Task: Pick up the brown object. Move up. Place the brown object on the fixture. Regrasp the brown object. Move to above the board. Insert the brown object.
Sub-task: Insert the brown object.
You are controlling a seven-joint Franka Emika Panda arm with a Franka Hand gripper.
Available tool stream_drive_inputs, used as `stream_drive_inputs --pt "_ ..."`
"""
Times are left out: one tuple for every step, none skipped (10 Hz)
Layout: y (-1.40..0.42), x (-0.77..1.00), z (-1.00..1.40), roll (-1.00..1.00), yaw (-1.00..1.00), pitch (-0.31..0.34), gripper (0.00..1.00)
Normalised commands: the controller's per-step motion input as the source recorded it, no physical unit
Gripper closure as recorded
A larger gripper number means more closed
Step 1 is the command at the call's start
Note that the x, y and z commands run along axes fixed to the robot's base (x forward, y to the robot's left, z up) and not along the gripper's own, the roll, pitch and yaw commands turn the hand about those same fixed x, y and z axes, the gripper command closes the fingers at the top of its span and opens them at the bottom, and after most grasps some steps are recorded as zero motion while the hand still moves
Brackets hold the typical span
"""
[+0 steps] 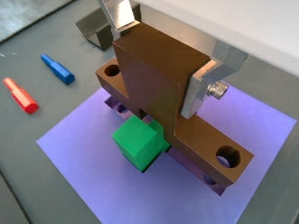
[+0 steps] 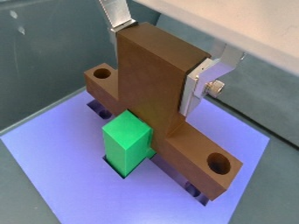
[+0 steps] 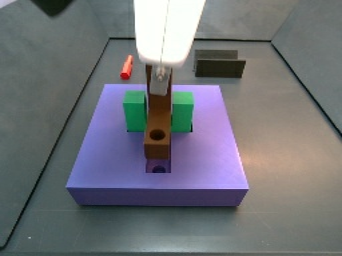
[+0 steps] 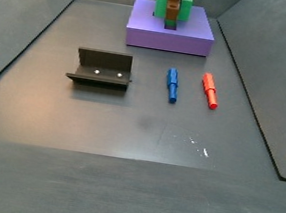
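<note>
1. A dark grey walled floor is seen in a side view, and the board is taken as the landmark, set toward one end of that floor.
2. The fixture is seen well apart from the board, standing bare; a blue marker and a red marker lie beside it.
3. The brown object is seen directly over the board's middle, its bar upright and its cross end with the round holes lowest, at or just above the purple surface; whether it is already seated in the slot cannot be told.
4. The gripper is placed above the board, and the bar is pinched between the silver plates, one finger being pressed flat on the bar's side.
5. The green block is seen on the board, just beside the cross end and possibly touching it.
6. A jam is judged to be the chief risk: if the cross end is slightly turned or offset from the slot, its edge would catch on the board's rim.
7. A push against the green block is also judged possible, and the piece could be tilted by it.
8. If the plates are spread before seating is complete, the tall bar could topple onto the board.
</note>
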Motion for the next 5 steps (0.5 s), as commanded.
stream_drive_inputs --pt "0.0 0.0 -0.25 0.0 -0.09 0.0 1.0" --pt "0.0 -0.01 -0.21 0.02 -0.1 0.0 1.0" --pt "0.0 0.0 -0.23 0.01 -0.09 0.0 1.0" --pt "-0.02 0.05 -0.28 0.02 -0.08 0.0 1.0" --pt "-0.03 0.08 -0.31 0.08 -0.07 0.0 1.0"
